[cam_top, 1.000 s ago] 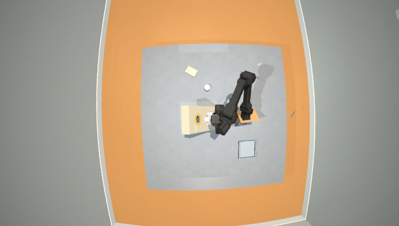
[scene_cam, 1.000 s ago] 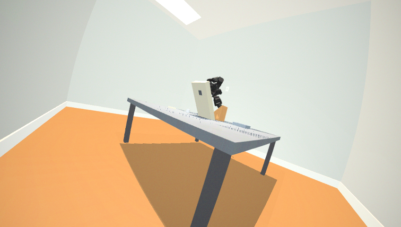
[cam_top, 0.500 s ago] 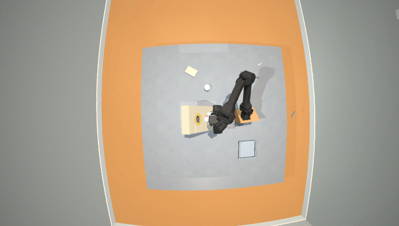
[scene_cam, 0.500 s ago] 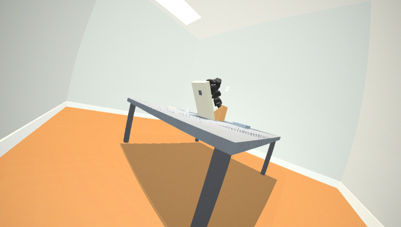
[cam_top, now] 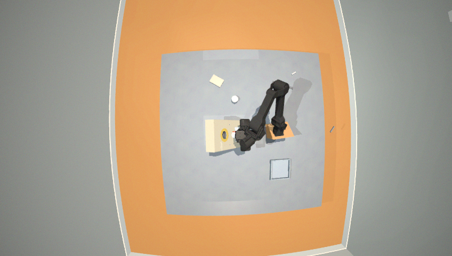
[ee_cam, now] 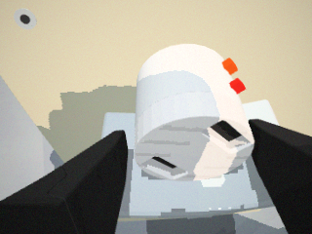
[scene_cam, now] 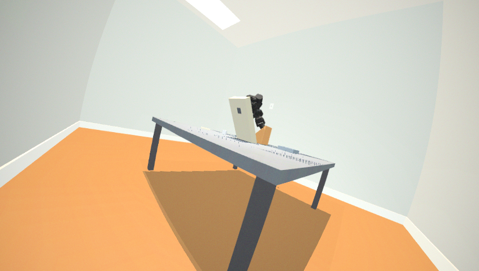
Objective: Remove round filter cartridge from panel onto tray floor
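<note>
The white round cartridge (cam_top: 233, 135) (ee_cam: 175, 102), with two dark slots and orange and red marks, is out of the port and rests on a light-blue shelf (ee_cam: 146, 200) in front of the cream panel (cam_top: 210, 136) (scene_cam: 243, 124) (ee_cam: 97, 49). The panel's yellow port ring (cam_top: 224, 129) surrounds a dark, empty hole. My gripper (ee_cam: 186, 135) is partly open around the cartridge's slotted end. A narrow gap shows at the left finger; the right finger appears at or very near the cartridge's side. The light-blue square tray (cam_top: 289, 168) (scene_cam: 288, 149) stands apart on the table.
The arm base stands on an orange block (cam_top: 287, 133) (scene_cam: 265, 134) to the right of the panel. A white round object (cam_top: 234, 98) and a cream block (cam_top: 216, 80) lie beyond the panel. A small white piece (cam_top: 293, 73) lies at the upper right.
</note>
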Robot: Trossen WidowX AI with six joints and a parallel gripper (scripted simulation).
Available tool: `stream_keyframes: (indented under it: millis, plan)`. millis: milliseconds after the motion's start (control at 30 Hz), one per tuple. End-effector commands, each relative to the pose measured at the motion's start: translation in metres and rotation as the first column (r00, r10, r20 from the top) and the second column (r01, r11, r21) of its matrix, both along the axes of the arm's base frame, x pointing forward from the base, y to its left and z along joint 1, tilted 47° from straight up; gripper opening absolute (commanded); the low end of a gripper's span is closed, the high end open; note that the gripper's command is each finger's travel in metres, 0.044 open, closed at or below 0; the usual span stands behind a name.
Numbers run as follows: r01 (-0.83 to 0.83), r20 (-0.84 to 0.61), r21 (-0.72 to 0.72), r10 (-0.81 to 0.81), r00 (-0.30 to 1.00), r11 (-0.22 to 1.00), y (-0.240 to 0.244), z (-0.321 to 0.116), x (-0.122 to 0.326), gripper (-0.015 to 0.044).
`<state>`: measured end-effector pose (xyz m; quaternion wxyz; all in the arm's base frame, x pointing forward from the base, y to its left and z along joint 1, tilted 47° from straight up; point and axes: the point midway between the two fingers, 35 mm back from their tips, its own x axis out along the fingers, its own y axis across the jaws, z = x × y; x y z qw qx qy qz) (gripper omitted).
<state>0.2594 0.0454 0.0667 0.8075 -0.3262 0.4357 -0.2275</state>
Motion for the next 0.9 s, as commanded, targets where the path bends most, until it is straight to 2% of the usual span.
stream_keyframes:
  millis: [0, 167, 400, 633, 867]
  plan:
    - [0.003, 0.003, 0.003, -0.003, 1.0, 1.0, 0.0, 0.0, 0.0, 0.0219]
    - [0.003, 0.003, 0.003, -0.003, 1.0, 1.0, 0.0, 0.0, 0.0, 0.0186]
    - [0.002, 0.002, 0.001, -0.002, 1.0, 1.0, 0.005, 0.006, 0.005, 0.0002]
    - [0.0, 0.001, -0.002, 0.0, 1.0, 1.0, 0.015, 0.016, 0.014, 0.0]
    - [-0.003, -0.008, 0.009, 0.003, 1.0, 1.0, 0.04, 0.031, 0.001, 0.0]
